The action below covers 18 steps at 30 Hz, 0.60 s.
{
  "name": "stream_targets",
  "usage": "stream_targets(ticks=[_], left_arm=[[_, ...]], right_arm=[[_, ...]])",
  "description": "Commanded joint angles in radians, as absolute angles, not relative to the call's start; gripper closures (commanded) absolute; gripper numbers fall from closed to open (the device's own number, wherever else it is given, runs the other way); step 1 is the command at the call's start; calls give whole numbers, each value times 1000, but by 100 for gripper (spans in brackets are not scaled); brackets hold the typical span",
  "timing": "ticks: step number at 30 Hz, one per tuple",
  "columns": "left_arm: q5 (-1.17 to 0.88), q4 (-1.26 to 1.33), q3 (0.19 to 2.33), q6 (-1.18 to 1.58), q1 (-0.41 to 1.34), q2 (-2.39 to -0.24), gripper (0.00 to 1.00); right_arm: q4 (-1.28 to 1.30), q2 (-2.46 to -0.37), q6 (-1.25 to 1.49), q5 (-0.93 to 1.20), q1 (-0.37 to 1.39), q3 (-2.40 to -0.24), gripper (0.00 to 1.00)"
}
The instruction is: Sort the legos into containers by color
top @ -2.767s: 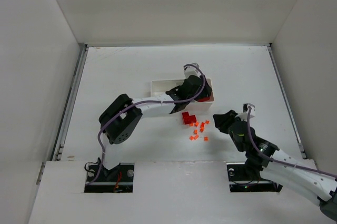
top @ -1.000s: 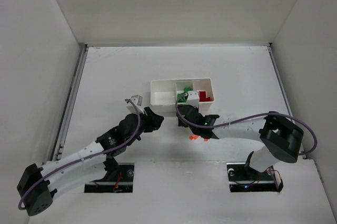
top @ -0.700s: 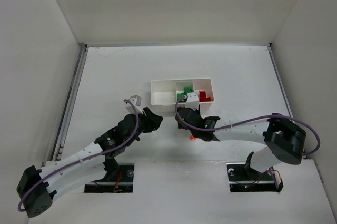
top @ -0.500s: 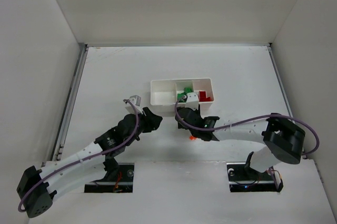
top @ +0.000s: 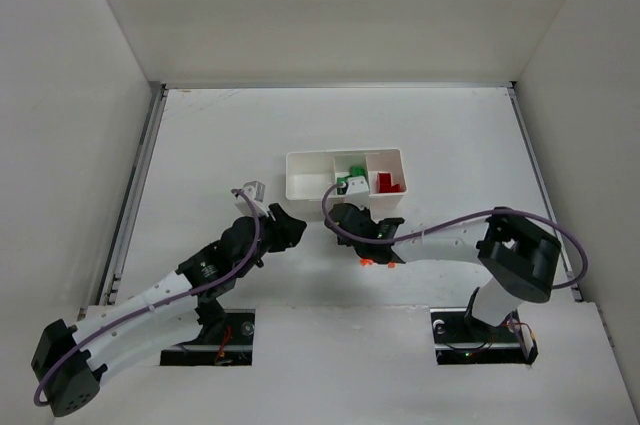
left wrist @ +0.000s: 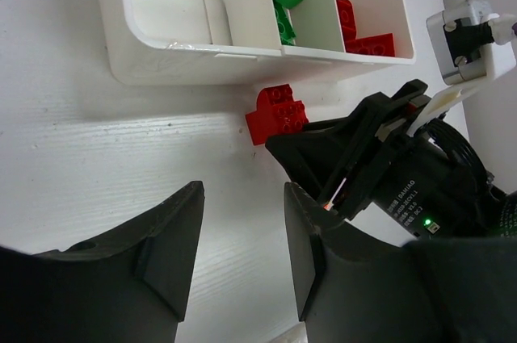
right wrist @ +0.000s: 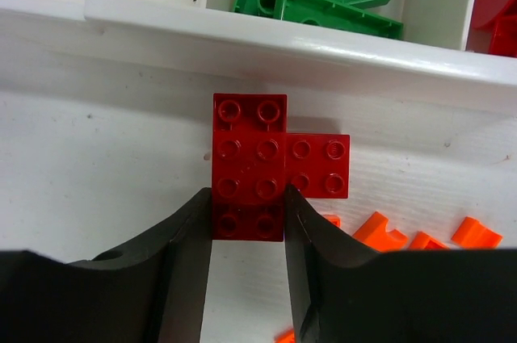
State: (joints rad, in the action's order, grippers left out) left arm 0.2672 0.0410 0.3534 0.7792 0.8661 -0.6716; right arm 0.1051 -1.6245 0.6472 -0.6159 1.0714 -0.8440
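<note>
The white tray (top: 300, 157) holds green bricks (top: 352, 177) in its middle compartment and red bricks (top: 387, 183) in its right one; the left one shows nothing. My right gripper (right wrist: 246, 202) is shut on a red brick (right wrist: 249, 167) lying on the table against the tray's front wall (right wrist: 242, 36), beside a second red brick (right wrist: 317, 165). Orange bits (right wrist: 380, 234) lie just in front of it. In the top view the right gripper (top: 343, 213) hides the brick. My left gripper (left wrist: 242, 230) is open and empty over bare table, left of the red brick (left wrist: 277, 113).
Orange bits (top: 375, 260) are scattered under the right forearm. The left gripper (top: 290, 228) is close to the right gripper, front-left of the tray. High white walls enclose the table on three sides.
The left arm has pulled back from over the tray to the front-left. The right arm has reached in and moved left onto the red brick in front of the tray.
</note>
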Motion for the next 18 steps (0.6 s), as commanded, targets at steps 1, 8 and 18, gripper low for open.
stream_targets(ticks=[1,8,18], left_arm=[[281,41,345,776,858,-646,57],[244,48,353,808,840,-592,47],[146,193,331,933,743,-444,42]], right_arm=[[107,-1551,679,-637,1076,-858,84],[66,-1212,747,-548,1163,-756,85],[-305,-934,948,-167,1000,-591,84]])
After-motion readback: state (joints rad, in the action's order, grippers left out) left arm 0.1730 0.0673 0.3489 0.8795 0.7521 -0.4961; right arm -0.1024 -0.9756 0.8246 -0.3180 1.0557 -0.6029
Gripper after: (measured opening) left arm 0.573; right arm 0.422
